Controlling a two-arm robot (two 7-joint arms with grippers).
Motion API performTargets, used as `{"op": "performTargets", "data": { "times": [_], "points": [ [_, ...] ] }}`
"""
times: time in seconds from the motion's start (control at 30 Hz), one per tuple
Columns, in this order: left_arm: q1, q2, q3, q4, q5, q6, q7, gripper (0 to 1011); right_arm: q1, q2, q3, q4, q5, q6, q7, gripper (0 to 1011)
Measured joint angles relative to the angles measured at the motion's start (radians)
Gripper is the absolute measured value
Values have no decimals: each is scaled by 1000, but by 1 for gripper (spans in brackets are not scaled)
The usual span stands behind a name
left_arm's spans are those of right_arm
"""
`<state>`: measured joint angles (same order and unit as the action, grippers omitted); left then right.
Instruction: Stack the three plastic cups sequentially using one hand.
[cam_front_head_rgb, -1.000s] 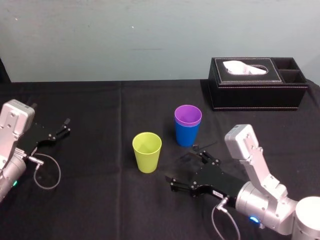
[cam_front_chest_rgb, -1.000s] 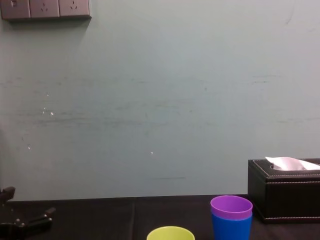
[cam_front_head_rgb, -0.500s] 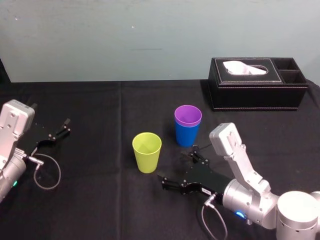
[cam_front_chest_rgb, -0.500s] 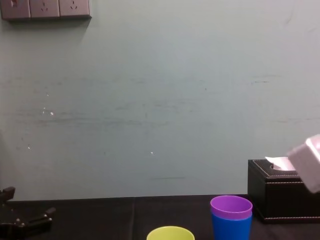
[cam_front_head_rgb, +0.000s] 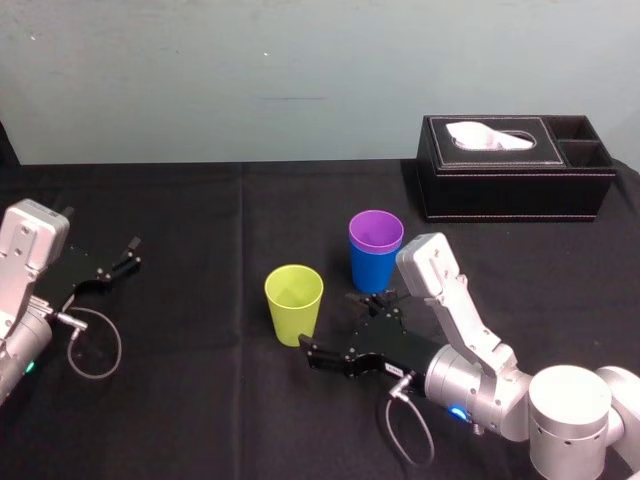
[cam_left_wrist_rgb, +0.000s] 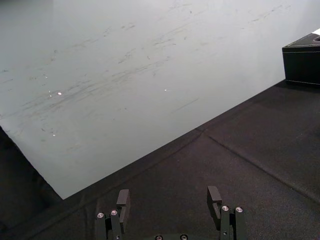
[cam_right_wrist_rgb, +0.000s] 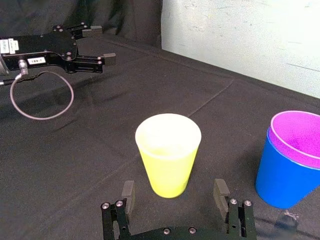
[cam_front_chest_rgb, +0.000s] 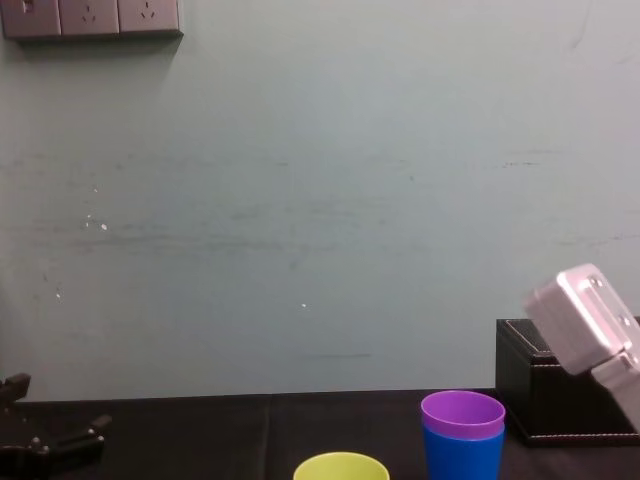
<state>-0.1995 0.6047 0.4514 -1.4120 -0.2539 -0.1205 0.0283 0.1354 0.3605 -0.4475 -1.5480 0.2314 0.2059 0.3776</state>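
A yellow-green cup (cam_front_head_rgb: 294, 303) (cam_right_wrist_rgb: 168, 153) stands upright near the middle of the black table. To its right and farther back, the purple cup (cam_front_head_rgb: 376, 232) (cam_right_wrist_rgb: 297, 134) sits nested in the blue cup (cam_front_head_rgb: 374, 272) (cam_right_wrist_rgb: 282, 177). My right gripper (cam_front_head_rgb: 329, 322) (cam_right_wrist_rgb: 174, 189) is open just right of the yellow-green cup, low over the cloth. The cup is just ahead of the open fingers, and neither touches it. My left gripper (cam_front_head_rgb: 128, 254) (cam_left_wrist_rgb: 168, 196) rests open and empty at the table's left side.
A black tissue box (cam_front_head_rgb: 515, 165) (cam_front_chest_rgb: 560, 385) stands at the back right, behind the nested cups. A cable loop (cam_front_head_rgb: 95, 345) lies beside the left arm. The pale wall (cam_front_chest_rgb: 320, 200) closes off the table's far edge.
My right arm has swung left and forward, bringing its open gripper from the front right up to the yellow-green cup. The cups and the left arm have not moved.
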Motion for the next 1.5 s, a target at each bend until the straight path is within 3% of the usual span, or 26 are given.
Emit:
{"op": "performTargets", "data": {
  "times": [0.63,1.5],
  "points": [
    [0,0,0,0,0,0,0,1010,47,-35,-19,42,-8,16,8,1000],
    [0,0,0,0,0,0,0,1010,67,-64,-26,76,-22,28,-6,1000]
  ]
}}
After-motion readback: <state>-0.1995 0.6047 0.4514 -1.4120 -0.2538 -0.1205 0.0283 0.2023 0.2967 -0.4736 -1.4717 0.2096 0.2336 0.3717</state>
